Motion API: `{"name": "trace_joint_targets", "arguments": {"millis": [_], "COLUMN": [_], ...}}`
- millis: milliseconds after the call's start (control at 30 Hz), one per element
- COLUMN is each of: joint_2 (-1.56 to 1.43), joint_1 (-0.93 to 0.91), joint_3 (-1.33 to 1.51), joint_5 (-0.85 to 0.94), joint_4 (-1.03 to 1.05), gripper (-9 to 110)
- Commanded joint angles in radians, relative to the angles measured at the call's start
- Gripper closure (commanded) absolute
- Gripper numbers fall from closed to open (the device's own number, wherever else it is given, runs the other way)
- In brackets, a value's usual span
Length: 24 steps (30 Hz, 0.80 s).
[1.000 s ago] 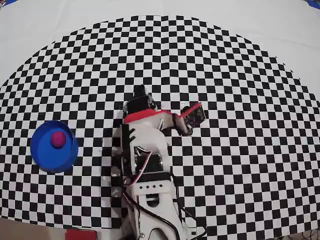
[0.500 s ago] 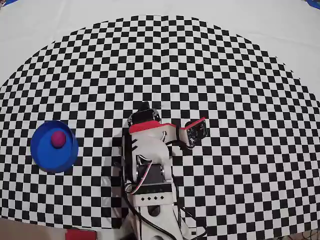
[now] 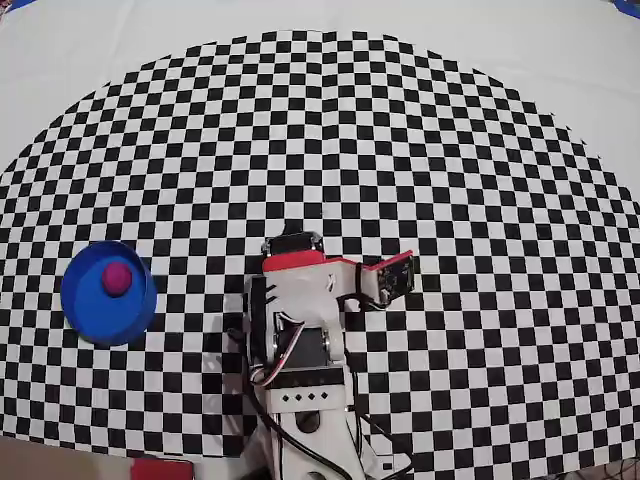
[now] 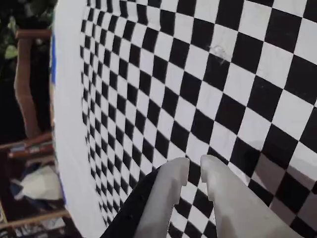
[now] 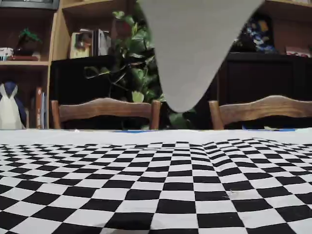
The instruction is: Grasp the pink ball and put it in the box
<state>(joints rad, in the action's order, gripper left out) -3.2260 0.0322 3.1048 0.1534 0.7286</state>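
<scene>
Overhead view: the pink ball (image 3: 117,279) sits inside the box (image 3: 92,318), toward its upper side. The box stands on the checkered cloth (image 3: 470,180) at the left of the tabletop. I am well apart from it, folded back over my own base near the lower middle of the picture, with a red-edged part (image 3: 388,274) sticking out to the right.

Wrist view: my jaws (image 4: 195,168) are empty and nearly together, only a narrow slit between the two pale fingertips (image 4: 174,171). They hang above black and white squares, nothing between them. The cloth's white border and wooden chairs (image 4: 25,84) run down the left side of that picture.

Fixed view: a pale grey blurred shape (image 5: 192,44) hangs from the top edge, too close to identify. Behind the tabletop stand two chair backs (image 5: 105,108), a leafy plant (image 5: 139,53) and shelves (image 5: 29,58). Neither ball nor box shows here.
</scene>
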Motion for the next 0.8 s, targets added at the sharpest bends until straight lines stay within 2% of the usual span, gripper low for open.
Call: {"name": "trace_joint_targets", "arguments": {"millis": [0,767], "joint_2": [-0.026,-0.026], "joint_1": [-0.026,-0.067], "joint_3": [0.005,0.008], "joint_5": [-0.011,-0.025], "joint_4": [0.020,0.069], "gripper": [101,101]}}
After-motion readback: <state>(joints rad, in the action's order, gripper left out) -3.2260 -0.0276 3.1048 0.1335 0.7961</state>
